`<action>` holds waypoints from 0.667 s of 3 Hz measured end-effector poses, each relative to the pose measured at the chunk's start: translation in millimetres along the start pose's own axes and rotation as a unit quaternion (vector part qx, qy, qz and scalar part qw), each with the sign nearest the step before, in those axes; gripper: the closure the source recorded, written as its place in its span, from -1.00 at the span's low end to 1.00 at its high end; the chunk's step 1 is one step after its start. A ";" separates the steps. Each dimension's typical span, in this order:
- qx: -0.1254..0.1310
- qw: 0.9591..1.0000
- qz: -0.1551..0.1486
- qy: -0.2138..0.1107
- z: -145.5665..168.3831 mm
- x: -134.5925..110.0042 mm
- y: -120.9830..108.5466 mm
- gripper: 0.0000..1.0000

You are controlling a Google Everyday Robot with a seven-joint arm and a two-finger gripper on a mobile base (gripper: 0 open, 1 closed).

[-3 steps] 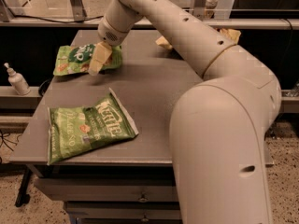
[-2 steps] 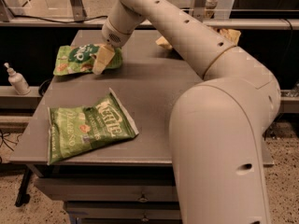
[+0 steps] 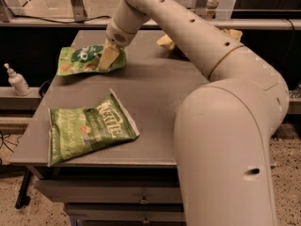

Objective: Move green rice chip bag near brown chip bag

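Observation:
The green rice chip bag (image 3: 82, 60) is small and bright green with a dark patch. It is at the back left of the grey table (image 3: 160, 102), its right end raised a little. My gripper (image 3: 109, 58) reaches down from the arm onto that right end and is closing on it. The brown chip bag is mostly hidden behind my arm at the back of the table. Only its cream-yellow ends show, one (image 3: 165, 42) right of the gripper and one (image 3: 233, 34) farther right.
A larger, flat olive-green Kettle bag (image 3: 89, 128) lies at the front left of the table. A white pump bottle (image 3: 17, 80) stands on a ledge left of the table. My arm's bulky shoulder (image 3: 225, 145) fills the right foreground. Drawers sit under the table front.
The gripper has moved a little to the right, and the green rice chip bag has come with it, its right end now lifted and stretched toward the table's middle.

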State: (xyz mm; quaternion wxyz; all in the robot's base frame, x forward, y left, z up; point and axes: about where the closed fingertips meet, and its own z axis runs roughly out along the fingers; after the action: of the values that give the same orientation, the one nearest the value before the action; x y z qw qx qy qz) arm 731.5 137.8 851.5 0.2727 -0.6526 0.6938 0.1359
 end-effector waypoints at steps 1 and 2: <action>0.004 1.000 0.002 0.003 -7.0 6.2 2.8 0.76; 0.019 1.000 0.008 0.005 -24.9 10.3 4.0 1.00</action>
State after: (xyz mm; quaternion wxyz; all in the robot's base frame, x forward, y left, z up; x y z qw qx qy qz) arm 722.6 116.1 865.3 0.2808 -0.6420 0.7030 0.1219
